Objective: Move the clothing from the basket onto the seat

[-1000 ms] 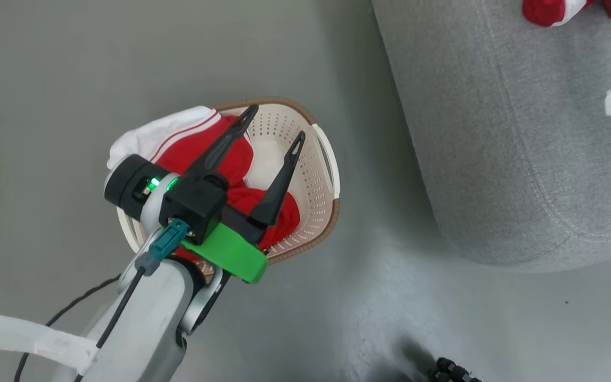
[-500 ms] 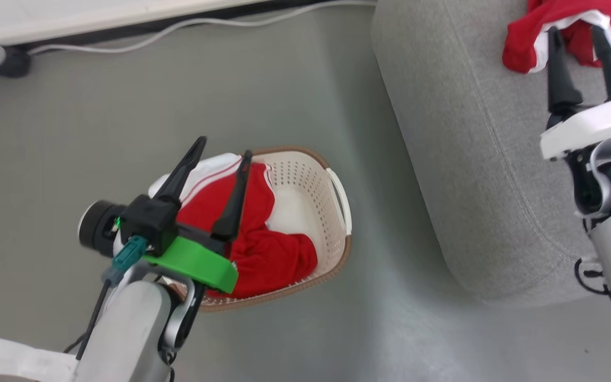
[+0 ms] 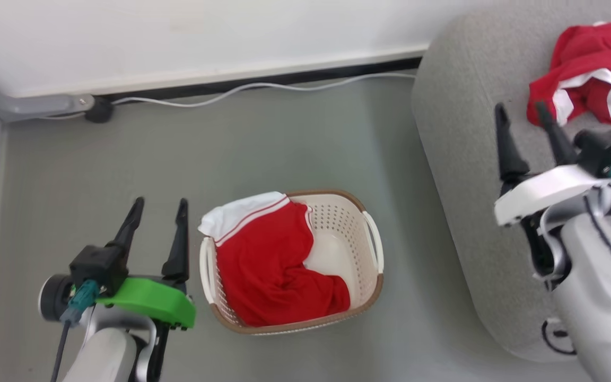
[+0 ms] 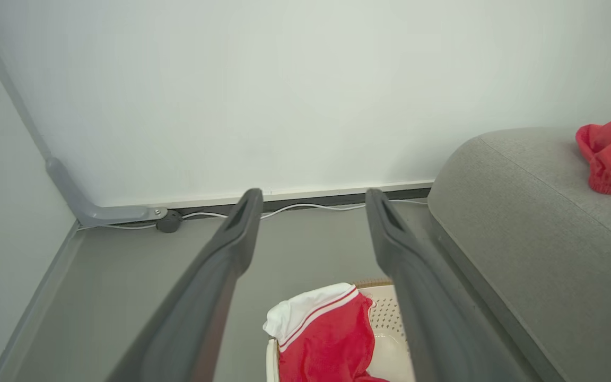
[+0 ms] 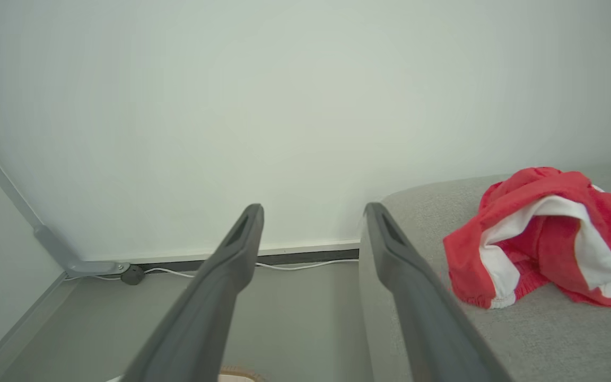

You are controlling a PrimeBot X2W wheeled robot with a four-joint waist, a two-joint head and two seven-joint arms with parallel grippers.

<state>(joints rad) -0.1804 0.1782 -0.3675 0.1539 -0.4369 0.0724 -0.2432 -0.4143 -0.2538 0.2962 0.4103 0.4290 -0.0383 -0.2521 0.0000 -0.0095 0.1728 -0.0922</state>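
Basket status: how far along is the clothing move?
Done: one crumpled red garment lies on the seat. In hand: nothing; the left gripper, beside the basket, and the right gripper, over the seat, are both open and empty. To do: a red garment with a white band sits in the basket.

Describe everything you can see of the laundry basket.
The basket is cream-white plastic with perforated walls, a brown woven-look rim and a white handle at each end. It stands upright on the grey floor, apart from the sofa. A red garment fills its left half, its white band draped over the rim; the rest is bare.
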